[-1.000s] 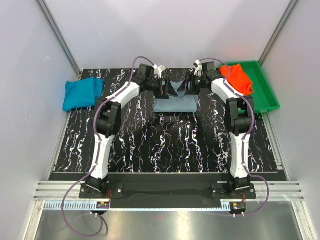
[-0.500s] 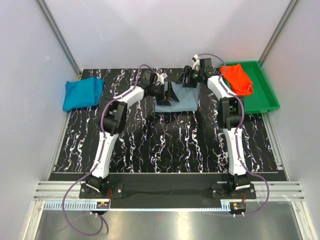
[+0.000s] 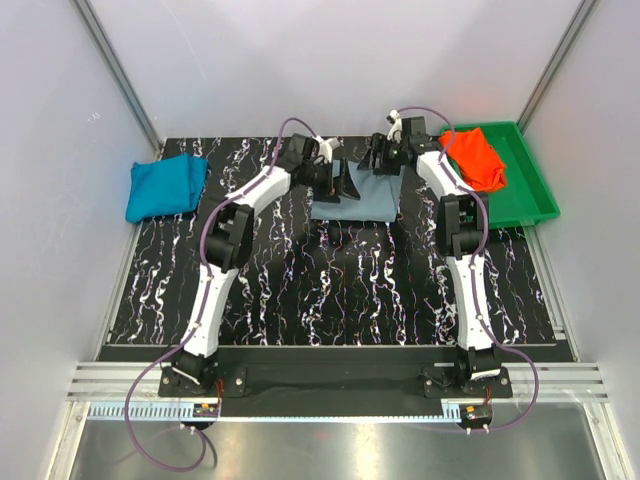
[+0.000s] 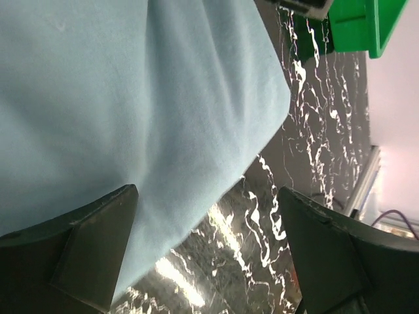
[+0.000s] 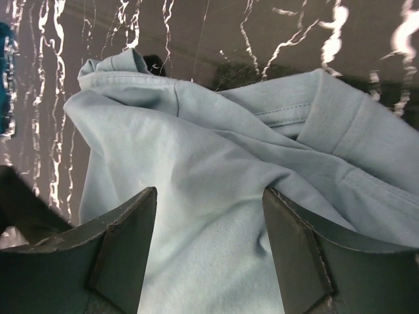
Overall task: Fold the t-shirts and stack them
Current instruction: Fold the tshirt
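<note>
The dusty grey-blue t-shirt lies folded at the back middle of the table. My left gripper is open over its left near part. In the left wrist view one finger is over the cloth and the other over bare table. My right gripper is open at the shirt's far right edge. In the right wrist view its jaws straddle rumpled cloth near the collar and grip nothing. The teal-blue t-shirt lies folded at the far left. The orange-red t-shirt sits bunched in the tray.
A green plastic tray stands at the back right, and its corner shows in the left wrist view. The table is black marble-patterned. White walls close in on both sides and behind.
My left gripper has lowered a little over the shirt. My right gripper has drawn back toward the far side. The shirt now lies flatter between them.
</note>
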{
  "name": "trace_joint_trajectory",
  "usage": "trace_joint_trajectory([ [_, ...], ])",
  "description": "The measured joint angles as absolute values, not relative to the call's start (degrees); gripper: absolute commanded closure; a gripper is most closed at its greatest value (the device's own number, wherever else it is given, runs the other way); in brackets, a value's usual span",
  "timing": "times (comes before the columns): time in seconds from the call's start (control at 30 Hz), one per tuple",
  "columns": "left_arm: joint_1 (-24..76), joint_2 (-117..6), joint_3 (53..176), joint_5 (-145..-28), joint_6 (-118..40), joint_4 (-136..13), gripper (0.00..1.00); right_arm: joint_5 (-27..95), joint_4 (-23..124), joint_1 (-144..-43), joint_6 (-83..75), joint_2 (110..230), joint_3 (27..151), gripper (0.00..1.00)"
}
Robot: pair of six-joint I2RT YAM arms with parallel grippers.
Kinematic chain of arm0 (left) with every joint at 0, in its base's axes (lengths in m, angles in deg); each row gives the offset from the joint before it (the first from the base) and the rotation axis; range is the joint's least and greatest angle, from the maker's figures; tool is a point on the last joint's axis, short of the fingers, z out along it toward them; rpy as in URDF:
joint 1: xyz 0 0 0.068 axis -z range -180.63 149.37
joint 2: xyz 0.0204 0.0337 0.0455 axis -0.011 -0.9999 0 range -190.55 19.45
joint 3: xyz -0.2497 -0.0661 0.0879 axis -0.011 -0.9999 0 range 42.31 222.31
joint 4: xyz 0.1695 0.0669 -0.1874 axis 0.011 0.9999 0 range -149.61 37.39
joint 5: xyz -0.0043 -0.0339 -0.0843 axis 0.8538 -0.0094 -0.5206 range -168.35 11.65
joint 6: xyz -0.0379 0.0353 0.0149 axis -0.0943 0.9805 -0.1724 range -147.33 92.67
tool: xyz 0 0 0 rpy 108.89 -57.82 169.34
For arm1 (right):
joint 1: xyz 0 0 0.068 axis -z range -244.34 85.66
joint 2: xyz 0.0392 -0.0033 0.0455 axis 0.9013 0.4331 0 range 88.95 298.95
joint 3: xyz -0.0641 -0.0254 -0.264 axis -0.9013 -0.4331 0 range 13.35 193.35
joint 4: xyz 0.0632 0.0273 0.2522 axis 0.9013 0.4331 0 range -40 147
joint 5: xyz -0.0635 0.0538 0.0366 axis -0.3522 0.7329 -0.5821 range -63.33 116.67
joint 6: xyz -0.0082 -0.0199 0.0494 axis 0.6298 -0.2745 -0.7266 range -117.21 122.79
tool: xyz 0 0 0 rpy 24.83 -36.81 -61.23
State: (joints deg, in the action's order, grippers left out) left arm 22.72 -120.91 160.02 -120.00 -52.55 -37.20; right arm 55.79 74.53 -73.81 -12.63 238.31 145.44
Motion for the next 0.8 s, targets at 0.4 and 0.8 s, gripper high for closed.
trace_joint_trajectory([
  [0.4, 17.0, -107.4, 159.4, -115.0, -49.0, -31.8, 0.01, 53.8, 76.9, -73.2, -8.1, 224.2, 138.8, 0.27],
  [0.8, 4.8, -108.2, 153.2, -119.2, -51.4, -33.2, 0.02, 57.7, 80.7, -73.2, -9.6, 226.2, 129.9, 0.27],
])
